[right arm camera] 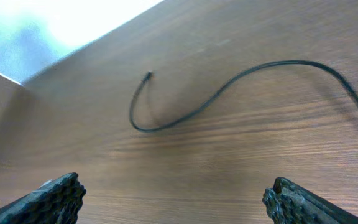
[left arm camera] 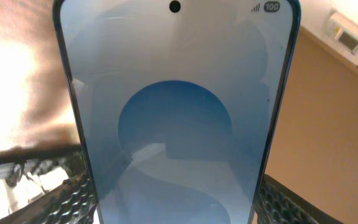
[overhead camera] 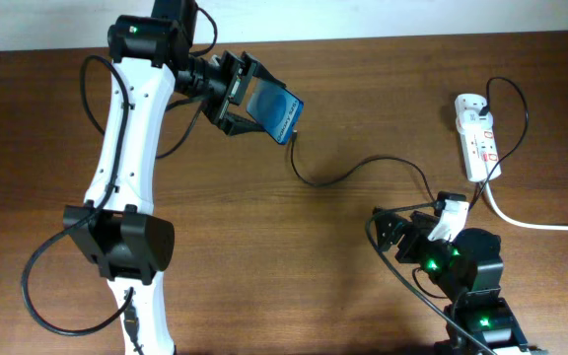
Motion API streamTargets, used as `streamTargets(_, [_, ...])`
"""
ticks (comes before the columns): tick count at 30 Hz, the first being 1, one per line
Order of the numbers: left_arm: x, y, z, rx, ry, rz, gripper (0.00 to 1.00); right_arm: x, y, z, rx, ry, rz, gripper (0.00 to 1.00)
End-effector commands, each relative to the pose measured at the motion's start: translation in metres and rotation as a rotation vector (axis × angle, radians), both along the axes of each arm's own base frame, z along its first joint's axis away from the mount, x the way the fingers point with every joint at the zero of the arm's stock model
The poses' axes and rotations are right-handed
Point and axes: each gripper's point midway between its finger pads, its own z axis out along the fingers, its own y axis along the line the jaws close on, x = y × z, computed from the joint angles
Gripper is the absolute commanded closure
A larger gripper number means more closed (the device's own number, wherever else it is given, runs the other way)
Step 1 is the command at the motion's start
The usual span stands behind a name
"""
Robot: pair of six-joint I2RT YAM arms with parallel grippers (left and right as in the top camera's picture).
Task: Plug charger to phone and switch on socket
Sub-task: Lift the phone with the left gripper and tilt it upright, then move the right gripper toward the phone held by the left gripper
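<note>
The white left arm (overhead camera: 126, 138) rises from its black joint at the near left, reaches to the far side, then bends right at the wrist. Its black left tool (overhead camera: 252, 104) is clamped on a slim blue-screened smartphone (left arm camera: 179, 124), one textured finger (left arm camera: 64, 196) on each long edge, lifted above the tabletop. The black right arm (overhead camera: 471, 281) sits folded at the near right. Its right tool (right arm camera: 176, 199) points left and far, fingers (right arm camera: 48, 199) spread wide, holding nothing.
</note>
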Motion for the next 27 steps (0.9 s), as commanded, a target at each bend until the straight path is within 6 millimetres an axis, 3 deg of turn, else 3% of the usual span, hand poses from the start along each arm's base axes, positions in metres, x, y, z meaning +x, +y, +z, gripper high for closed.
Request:
streamTargets(1, [0.009,0.003,0.004,0.019,-0.05,0.016,1.0,0.002,0.02,0.029,0.142,-0.04,0.074,0.02])
streamTargets(8, [0.016,0.016,-0.01,0.133,-0.075,0.05,1.0,0.019,0.04,0.067,0.393,-0.096,0.131,0.02])
streamTargets(14, [0.017,0.018,-0.012,0.147,-0.078,0.055,1.0,0.031,0.041,0.051,0.411,-0.04,0.119,0.02])
streamTargets(21, [0.014,0.01,-0.015,0.166,-0.083,0.036,1.0,0.059,0.046,0.078,0.432,-0.058,0.138,0.02])
streamTargets(27, [0.012,0.002,-0.017,0.182,-0.08,0.032,1.0,0.08,0.085,0.093,0.442,-0.017,0.257,0.02])
